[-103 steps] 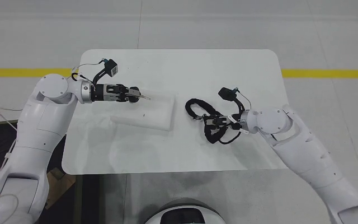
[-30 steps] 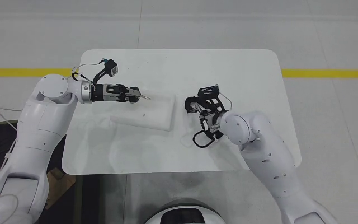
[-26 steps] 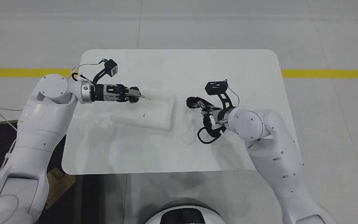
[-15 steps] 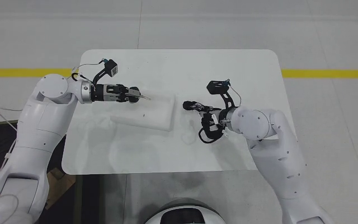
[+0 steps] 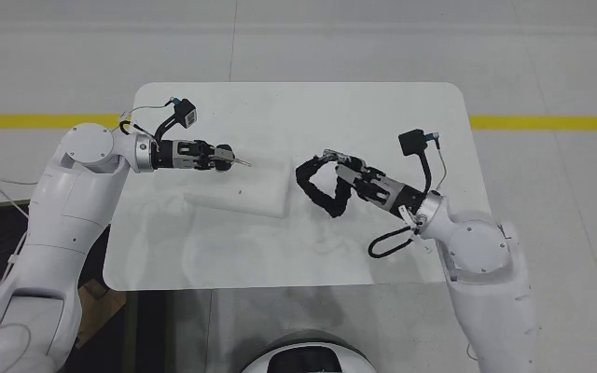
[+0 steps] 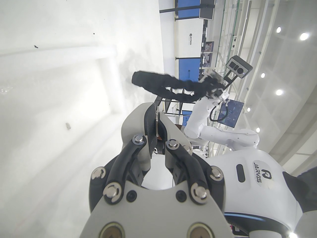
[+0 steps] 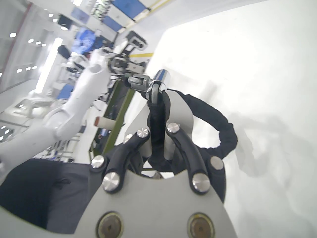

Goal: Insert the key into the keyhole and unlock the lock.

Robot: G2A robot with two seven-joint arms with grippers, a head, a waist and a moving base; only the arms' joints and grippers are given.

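Black lock (image 7: 226, 128) between right gripper (image 7: 159, 105) jaws

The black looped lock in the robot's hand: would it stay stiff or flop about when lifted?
Probably floppy: the black loop bends in an uneven curve out from the right hand. Its metal cylinder likely makes that end heavy, so it may swing. The fabric-like cover seems unlikely to slip.

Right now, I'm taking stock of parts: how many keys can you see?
1. The key is pinched in the left gripper, over the white pad's edge. Another could lie hidden beneath an arm.
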